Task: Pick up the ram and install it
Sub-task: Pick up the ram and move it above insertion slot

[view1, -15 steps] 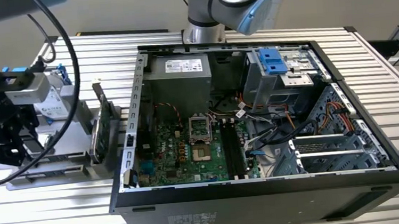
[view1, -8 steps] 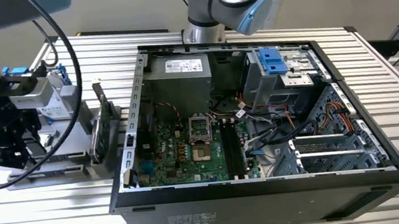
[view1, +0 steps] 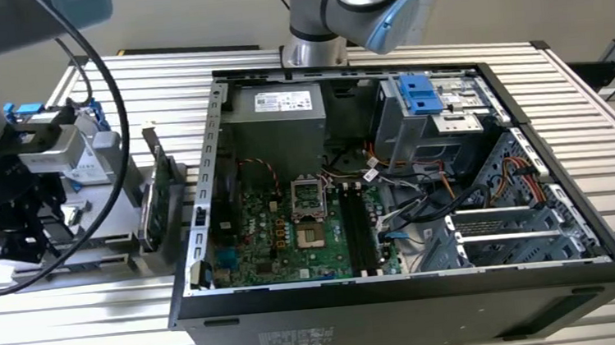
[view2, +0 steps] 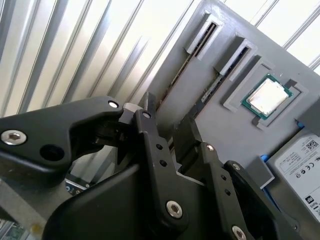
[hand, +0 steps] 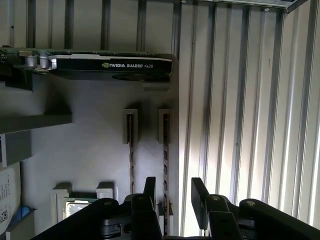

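Exterior view: computer case (view1: 407, 323); second wrist view: gripper (view2: 167, 120), processor chip (view2: 269, 96)

The computer case (view1: 407, 317) lies on the bench (view1: 599, 108). At the exterior view's left of it sits a tray (view1: 94, 259) with a graphics card (view1: 157, 192) standing in it. On the tray, a processor chip (view2: 269, 96) lies between two slots (view2: 202, 35) and a hard drive (view2: 305, 165), with the end effector (hand: 173, 187) above the slots.
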You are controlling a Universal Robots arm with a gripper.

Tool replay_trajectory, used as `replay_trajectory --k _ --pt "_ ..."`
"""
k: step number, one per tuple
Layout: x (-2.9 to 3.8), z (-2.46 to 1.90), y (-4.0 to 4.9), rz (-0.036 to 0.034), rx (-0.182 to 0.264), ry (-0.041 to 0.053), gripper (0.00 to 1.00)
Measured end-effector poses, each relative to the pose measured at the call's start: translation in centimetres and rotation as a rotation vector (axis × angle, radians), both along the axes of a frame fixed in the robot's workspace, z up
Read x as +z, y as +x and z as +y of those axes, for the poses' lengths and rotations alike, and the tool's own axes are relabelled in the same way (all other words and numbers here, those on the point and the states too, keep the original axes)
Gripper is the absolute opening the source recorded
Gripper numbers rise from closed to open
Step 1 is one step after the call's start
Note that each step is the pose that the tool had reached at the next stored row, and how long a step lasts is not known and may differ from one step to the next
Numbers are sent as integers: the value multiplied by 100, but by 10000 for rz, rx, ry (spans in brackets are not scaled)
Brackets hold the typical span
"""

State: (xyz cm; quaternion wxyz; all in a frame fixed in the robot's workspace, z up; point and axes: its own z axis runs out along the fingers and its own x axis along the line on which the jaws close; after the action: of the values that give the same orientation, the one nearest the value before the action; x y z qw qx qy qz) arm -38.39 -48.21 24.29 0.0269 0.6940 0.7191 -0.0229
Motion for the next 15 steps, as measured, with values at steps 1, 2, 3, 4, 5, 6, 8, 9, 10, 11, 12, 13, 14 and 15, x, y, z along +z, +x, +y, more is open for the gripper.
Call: replay_trajectory --k 1,2,3,4,5,6,8,9,10,11,12,13,14,15 --pt "0 0 0 -1 0 0 100" --pt "-2 0 0 -2 0 1 100" --pt "-5 0 0 -2 0 2 100" --pt "-18 0 1 -6 0 5 100" --pt "-34 1 0 -6 0 4 100" --pt "-51 1 0 -8 -1 2 100" --pt "-88 1 0 -13 0 5 100" --pt "-106 2 0 -13 0 15 100" --pt "-125 2 -1 -14 0 25 100" --pt "-142 2 -1 -14 -1 34 100" --pt "-160 2 0 -14 2 46 100" --pt "-178 2 0 -17 4 59 100" --pt "-196 2 -1 -17 7 70 100" --pt "-213 2 -1 -21 11 82 100"
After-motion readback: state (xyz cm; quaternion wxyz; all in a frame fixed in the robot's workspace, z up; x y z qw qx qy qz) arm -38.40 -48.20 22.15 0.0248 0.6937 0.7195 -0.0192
